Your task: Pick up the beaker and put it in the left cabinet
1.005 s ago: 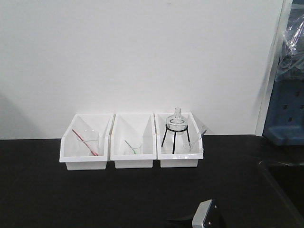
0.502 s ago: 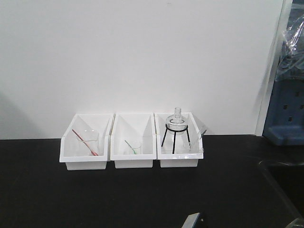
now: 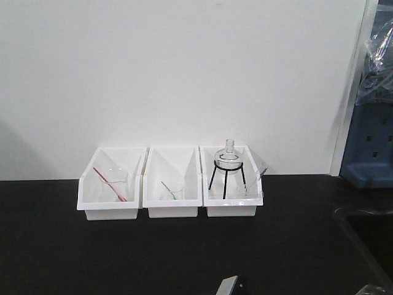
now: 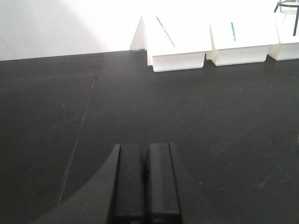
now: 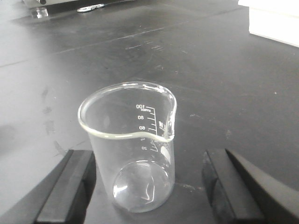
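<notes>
The beaker [image 5: 131, 140] is clear glass with a pour spout and white markings up to 100. It stands upright on the black tabletop [image 5: 210, 79] in the right wrist view. My right gripper [image 5: 148, 182] is open, with one black finger on each side of the beaker's base. The left finger [image 5: 74, 182] is close to the glass and the right finger [image 5: 224, 186] stands well apart. My left gripper [image 4: 145, 149] is shut and empty over bare black table. The left cabinet is out of view.
Three white bins [image 3: 173, 209] stand in a row against the back wall. The right one holds a round flask on a black tripod [image 3: 229, 161]. The other two hold small glasses with a red rod [image 3: 110, 183] and a green rod [image 3: 174, 192]. A sink edge [image 3: 362, 230] lies at the right.
In the front view the grey arm part at the bottom edge has moved left and sunk lower. The bins and flask have not moved.
</notes>
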